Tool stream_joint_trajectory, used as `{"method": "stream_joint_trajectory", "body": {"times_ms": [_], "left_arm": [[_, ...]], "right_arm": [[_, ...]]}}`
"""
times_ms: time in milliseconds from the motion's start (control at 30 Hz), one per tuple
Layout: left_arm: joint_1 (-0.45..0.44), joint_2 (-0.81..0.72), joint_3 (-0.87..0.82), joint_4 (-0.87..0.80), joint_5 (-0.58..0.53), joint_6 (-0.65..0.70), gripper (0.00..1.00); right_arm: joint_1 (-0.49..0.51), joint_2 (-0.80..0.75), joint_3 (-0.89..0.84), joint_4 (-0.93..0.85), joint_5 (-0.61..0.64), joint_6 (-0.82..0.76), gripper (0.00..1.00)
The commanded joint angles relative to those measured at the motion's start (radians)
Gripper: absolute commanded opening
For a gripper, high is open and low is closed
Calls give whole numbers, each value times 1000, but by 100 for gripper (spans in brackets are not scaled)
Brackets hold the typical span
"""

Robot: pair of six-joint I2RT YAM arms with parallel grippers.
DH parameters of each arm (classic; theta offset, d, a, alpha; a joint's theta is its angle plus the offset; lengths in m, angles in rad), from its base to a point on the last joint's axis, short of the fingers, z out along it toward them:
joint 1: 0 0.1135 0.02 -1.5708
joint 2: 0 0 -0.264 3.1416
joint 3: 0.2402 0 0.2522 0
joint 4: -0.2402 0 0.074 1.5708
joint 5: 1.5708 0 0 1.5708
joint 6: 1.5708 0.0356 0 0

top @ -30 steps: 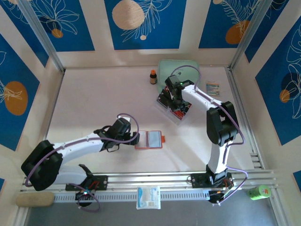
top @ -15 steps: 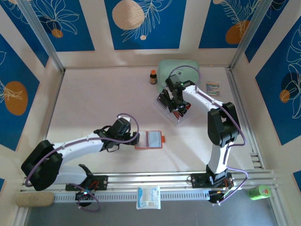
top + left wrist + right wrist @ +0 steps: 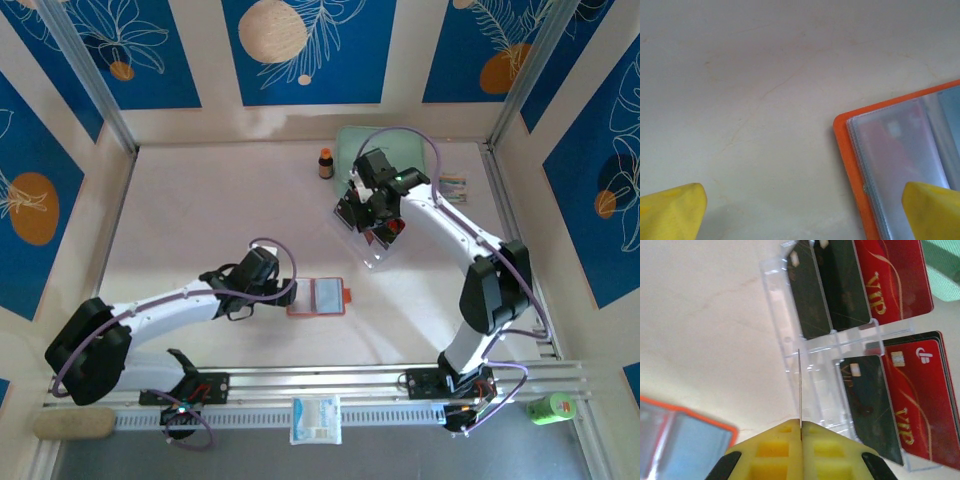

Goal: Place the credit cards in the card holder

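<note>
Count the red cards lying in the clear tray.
2: in the right wrist view, one red card up top beside two black cards, another lower down, possibly covering more.

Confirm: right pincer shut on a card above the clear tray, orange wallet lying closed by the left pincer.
Not closed: the top external view shows the orange wallet lying open by the left pincer. The right pincer is shut on a card above the clear tray.

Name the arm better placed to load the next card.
Right. Right end effector is shut on a card above the tray; left end effector sits open, empty, at the wallet.
</note>
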Motion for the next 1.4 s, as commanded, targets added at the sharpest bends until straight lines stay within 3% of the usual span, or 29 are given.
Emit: {"method": "stream_joint_trajectory", "body": {"times_ms": [0, 200, 333, 500, 700, 1367], "left_arm": [[-8, -10, 36, -30, -10, 20, 100], [-24, 32, 68, -31, -12, 21, 100], [-37, 54, 84, -36, -25, 21, 100], [-50, 68, 83, -42, -39, 17, 100], [-60, 89, 84, -48, -43, 15, 100], [-72, 137, 60, -45, -69, 11, 100]], "right_arm": [[4, -105, -73, 64, -181, 129, 0], [-14, -281, -364, 357, -462, 384, 0], [-14, -368, -558, 564, -552, 533, 0], [1, -456, -786, 790, -542, 675, 0], [20, -500, -922, 901, -511, 733, 0], [108, -357, -994, 1112, -500, 766, 0]]}}
